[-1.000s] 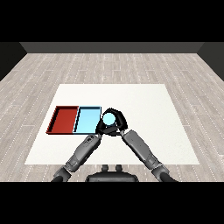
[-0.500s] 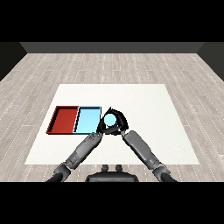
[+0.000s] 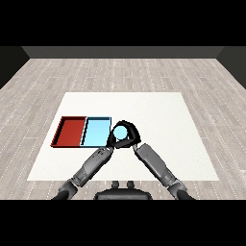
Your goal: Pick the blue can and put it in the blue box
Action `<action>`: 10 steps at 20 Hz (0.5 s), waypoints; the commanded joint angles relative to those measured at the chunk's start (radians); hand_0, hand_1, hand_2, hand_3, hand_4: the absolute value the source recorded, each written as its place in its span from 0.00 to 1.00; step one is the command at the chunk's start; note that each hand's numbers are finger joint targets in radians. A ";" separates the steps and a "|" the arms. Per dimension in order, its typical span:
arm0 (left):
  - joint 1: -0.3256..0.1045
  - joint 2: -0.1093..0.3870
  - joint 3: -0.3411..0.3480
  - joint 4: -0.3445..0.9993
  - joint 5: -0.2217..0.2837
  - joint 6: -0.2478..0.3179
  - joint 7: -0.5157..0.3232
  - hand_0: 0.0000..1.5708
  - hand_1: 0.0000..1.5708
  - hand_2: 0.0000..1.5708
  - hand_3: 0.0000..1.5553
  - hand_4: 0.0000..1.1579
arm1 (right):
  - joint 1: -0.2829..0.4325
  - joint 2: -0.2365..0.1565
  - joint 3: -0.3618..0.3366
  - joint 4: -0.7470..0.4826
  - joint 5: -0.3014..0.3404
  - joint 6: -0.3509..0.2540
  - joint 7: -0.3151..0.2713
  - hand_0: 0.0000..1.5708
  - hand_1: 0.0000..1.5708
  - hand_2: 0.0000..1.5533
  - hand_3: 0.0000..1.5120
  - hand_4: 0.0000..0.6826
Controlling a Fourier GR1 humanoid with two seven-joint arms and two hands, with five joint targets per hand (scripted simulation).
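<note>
You are looking at wide bare desk toward the far and right edges. The red tray and blue tray are lying side by side near the left edge. The blue can is standing upright, its round top facing you, just right of the blue tray. Your right robot hand is curling round it. The left robot hand is sitting beside the can; you cannot tell its fingers' state.

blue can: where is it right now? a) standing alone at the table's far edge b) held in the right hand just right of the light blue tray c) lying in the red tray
b: the blue can sits inside the curled fingers of the right hand, just beside the right edge of the light blue tray, not in it.
</note>
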 commanded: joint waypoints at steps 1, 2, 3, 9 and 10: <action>-0.102 -0.021 -0.010 0.007 0.045 0.093 0.075 0.58 0.58 0.57 0.41 0.54 | 0.008 0.020 0.064 -0.044 -0.009 -0.076 0.027 0.93 0.93 0.94 0.93 0.85; -0.018 -0.021 0.040 0.048 0.069 0.000 -0.054 0.92 0.92 0.86 0.67 0.54 | 0.023 0.020 0.071 -0.044 -0.018 -0.074 0.024 0.93 0.93 0.93 0.93 0.84; -0.065 -0.021 0.070 0.080 0.120 -0.019 -0.102 1.00 1.00 0.95 0.81 0.55 | 0.052 0.020 0.020 -0.036 -0.030 0.011 -0.005 0.93 0.93 0.94 0.93 0.80; -0.019 -0.022 0.040 0.005 0.089 0.078 -0.209 1.00 1.00 0.99 0.94 0.90 | 0.035 0.011 -0.023 -0.048 0.011 0.007 0.089 0.00 0.00 0.00 0.00 0.00; -0.023 -0.022 0.036 0.011 0.097 0.080 -0.216 1.00 1.00 0.99 0.94 0.90 | 0.039 0.018 -0.032 -0.050 0.022 0.015 0.093 0.00 0.00 0.00 0.00 0.00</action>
